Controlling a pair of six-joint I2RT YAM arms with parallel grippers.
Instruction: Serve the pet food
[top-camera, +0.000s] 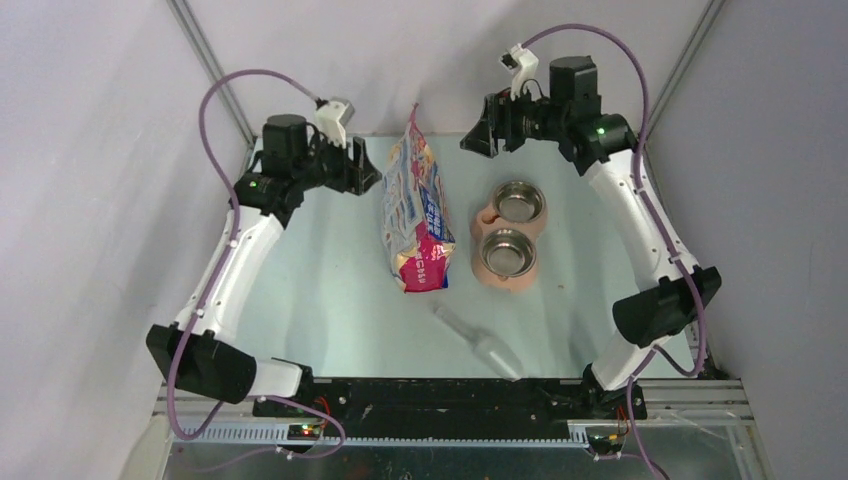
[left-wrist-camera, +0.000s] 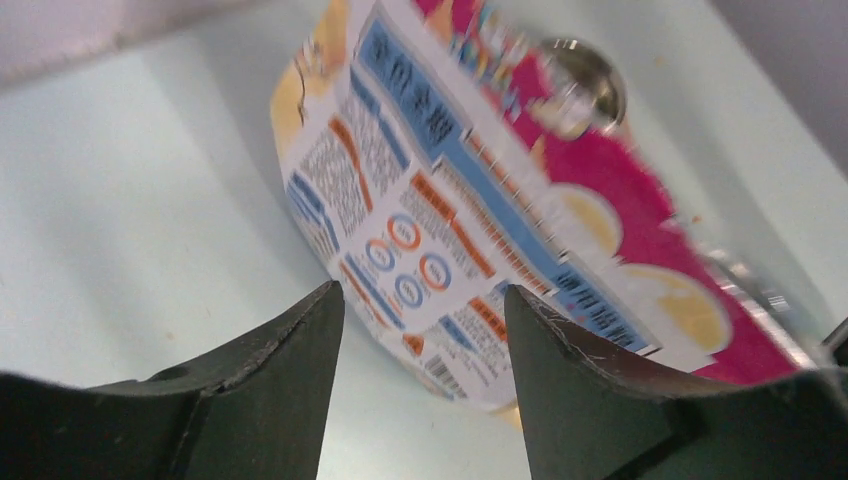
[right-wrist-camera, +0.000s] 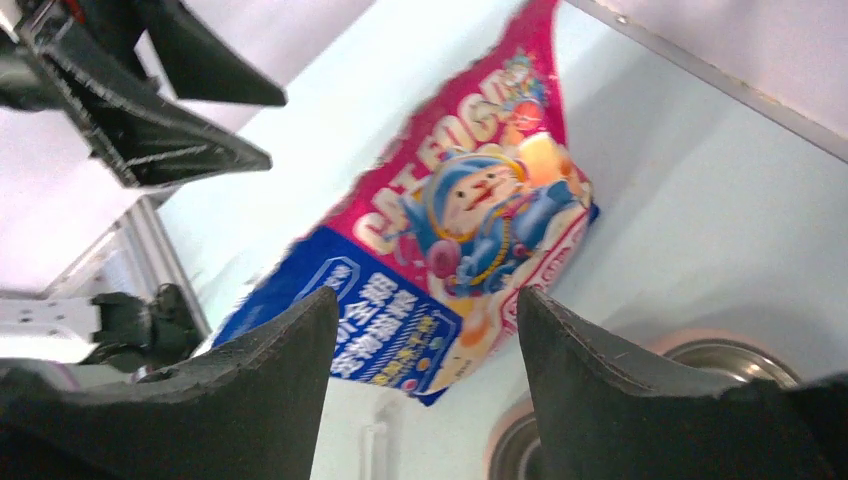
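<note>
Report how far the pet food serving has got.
Done: nothing visible. The bowls look empty, and no pet food shows anywhere. In hand: the left hand and right hand sit either side of the bag, both open and holding nothing. Left: get food out of the bag and into the bowls. The scoop lies untouched.

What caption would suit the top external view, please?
Left hand and right hand open, flanking the bag; bowls empty.
</note>
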